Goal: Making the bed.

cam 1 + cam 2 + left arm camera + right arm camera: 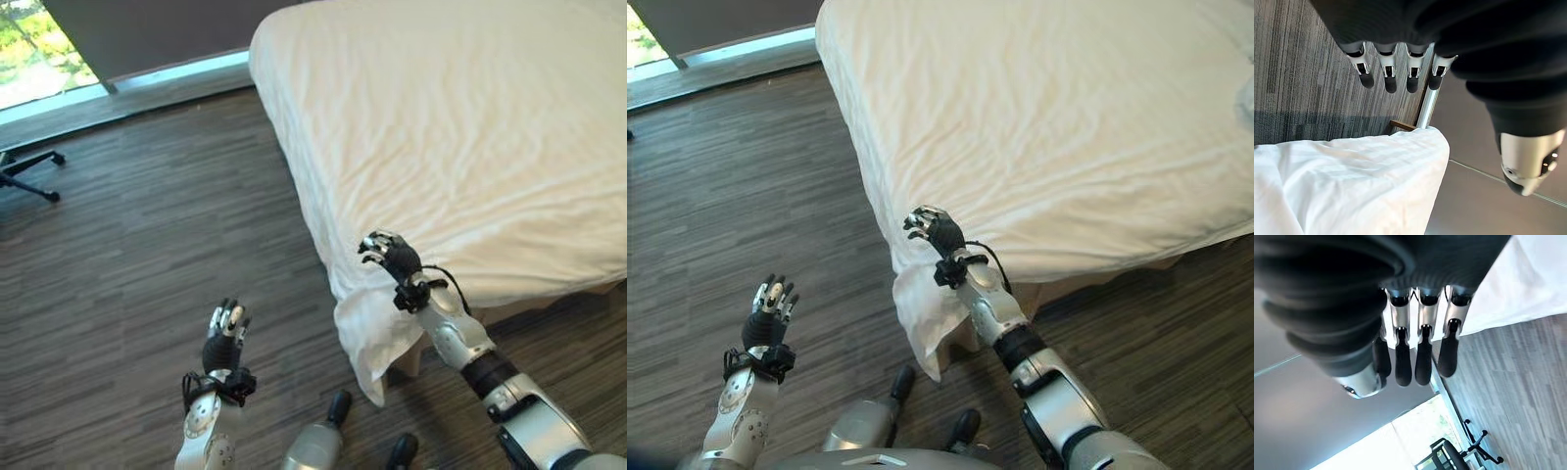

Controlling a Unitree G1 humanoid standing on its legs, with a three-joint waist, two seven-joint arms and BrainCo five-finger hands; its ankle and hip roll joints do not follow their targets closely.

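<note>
Robot's right hand [394,257], fingers curled on nothing, hovers at bed [470,117] corner mid-frame w/ left hand [225,333] relaxed lower left; next likely grabbing the drooping sheet [367,338].

The floor [167,255] is dark wood with long stripes. A grey wall [147,34] stands at the far side. A bright window [34,54] beside it shows green trees. Black chair legs [29,176] rest near the window.

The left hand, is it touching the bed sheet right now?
No, the left hand hangs over the wood-patterned floor with straight fingers, well apart from the white bed sheet.
</note>
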